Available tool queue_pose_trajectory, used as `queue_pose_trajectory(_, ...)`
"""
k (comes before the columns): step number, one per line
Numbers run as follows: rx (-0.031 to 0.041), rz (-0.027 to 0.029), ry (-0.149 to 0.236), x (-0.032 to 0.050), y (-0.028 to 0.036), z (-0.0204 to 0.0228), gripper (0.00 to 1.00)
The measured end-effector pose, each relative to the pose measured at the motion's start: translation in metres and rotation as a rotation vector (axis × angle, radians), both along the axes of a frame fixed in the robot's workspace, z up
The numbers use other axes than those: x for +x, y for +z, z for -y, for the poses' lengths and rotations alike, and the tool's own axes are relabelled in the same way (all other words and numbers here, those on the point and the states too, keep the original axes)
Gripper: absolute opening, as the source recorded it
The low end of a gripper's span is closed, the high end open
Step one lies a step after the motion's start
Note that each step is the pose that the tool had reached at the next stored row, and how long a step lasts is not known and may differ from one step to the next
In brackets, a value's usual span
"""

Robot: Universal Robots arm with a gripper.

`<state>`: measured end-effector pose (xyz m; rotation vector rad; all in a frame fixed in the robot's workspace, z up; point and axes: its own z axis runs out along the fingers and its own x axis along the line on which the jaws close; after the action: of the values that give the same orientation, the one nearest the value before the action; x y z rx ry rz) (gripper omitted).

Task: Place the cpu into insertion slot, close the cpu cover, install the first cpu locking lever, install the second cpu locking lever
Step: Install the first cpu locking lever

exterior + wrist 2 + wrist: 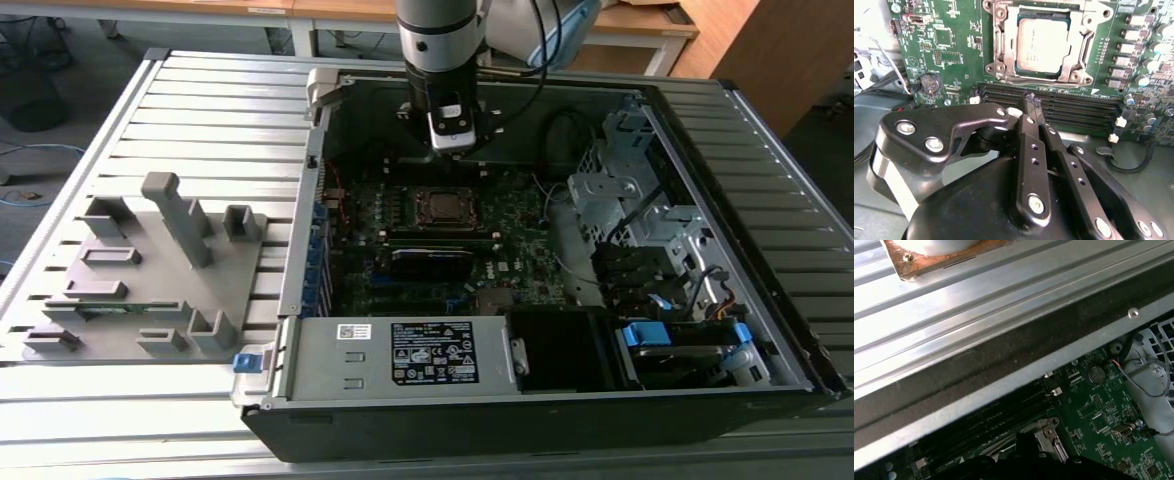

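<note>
Silver metal of the cpu cover lay flat around the cpu, whose dull grey top showed through the window as it sat in the insertion slot on the green motherboard. The hand hung over the long black memory slots, near the socket but apart from it, its fingers clenched together with nothing between them. The open computer case rested on the slatted table, and a grey fixture tray lay at the exterior view's left.
</note>
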<state>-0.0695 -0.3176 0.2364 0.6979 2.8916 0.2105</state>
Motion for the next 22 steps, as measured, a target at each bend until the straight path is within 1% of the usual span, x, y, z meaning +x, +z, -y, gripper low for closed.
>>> queue_pose_trajectory(2, 0.0002, 0.0002, 0.000, -0.0008, -0.0001, 0.0015, 0.11)
queue_pose_trajectory(6, -0.0002, -0.0001, 0.001, -0.0008, 0.0005, 0.0016, 0.11)
queue_pose_trajectory(9, 0.0001, 0.0001, 0.001, -0.0008, 0.0035, 0.0016, 0.11)
queue_pose_trajectory(13, 0.0025, 0.0001, 0.001, -0.0008, 0.0099, 0.0016, 0.11)
queue_pose_trajectory(20, 0.0027, 0.0001, 0.001, -0.0008, 0.0104, 0.0016, 0.11)
queue_pose_trajectory(21, 0.0027, -0.0014, 0.001, -0.0008, 0.0104, 0.0016, 0.11)
queue_pose_trajectory(22, 0.0026, -0.0044, 0.001, -0.0007, 0.0103, 0.0016, 0.11)
